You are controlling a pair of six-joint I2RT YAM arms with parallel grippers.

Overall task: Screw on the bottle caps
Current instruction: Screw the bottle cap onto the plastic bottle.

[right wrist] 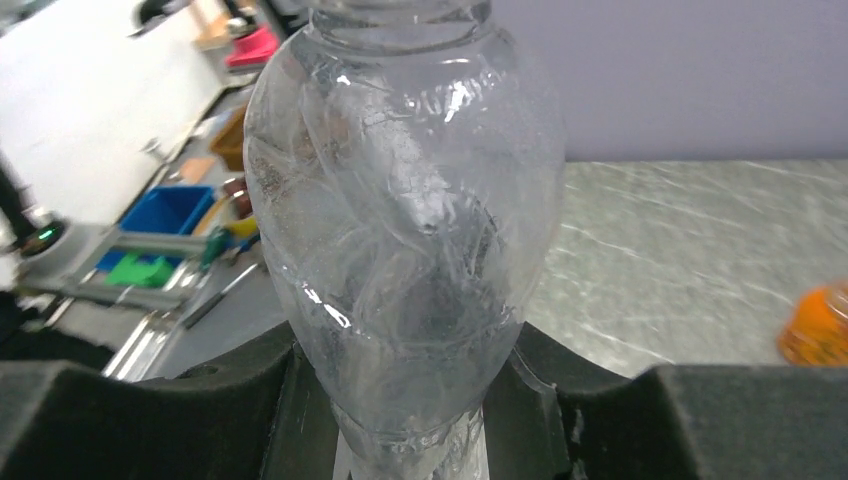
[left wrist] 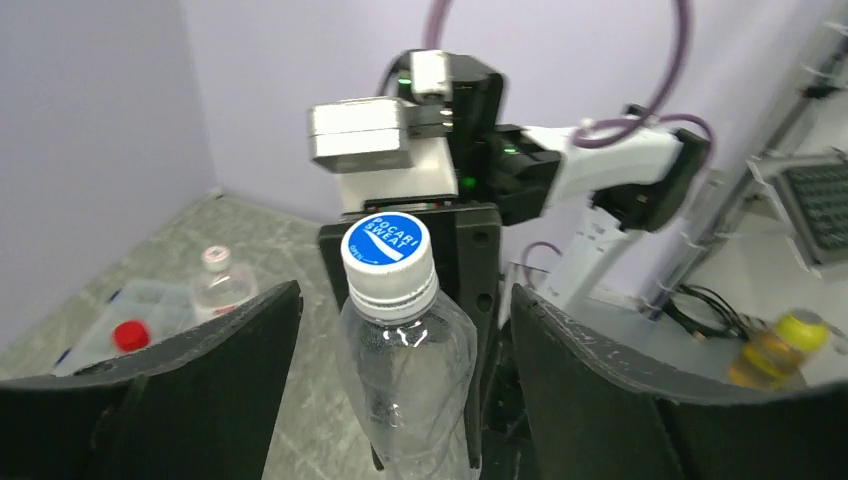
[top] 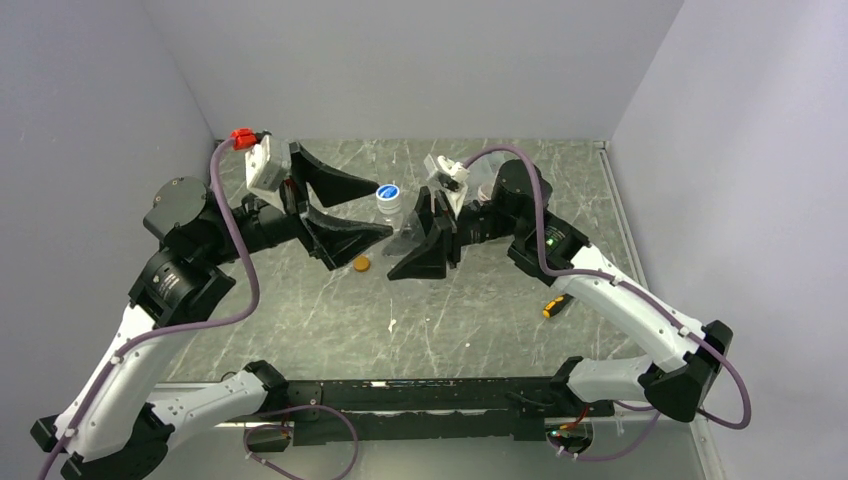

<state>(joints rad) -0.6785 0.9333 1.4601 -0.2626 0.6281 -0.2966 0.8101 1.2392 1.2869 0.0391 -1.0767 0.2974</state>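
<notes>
right gripper clamped low on the clear pocari sweat bottle, upright over the middle of the table; left gripper jaws apart, flanking the blue-white cap. thin, empty, slick walls will likely buckle: you take the ribbed cap skirt.

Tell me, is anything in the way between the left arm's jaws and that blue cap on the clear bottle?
Nothing visible. The blue cap sits on the clear bottle squarely between the open left jaws, with bare gaps on both sides. The right jaws grip the bottle lower down, clear of the cap.
</notes>
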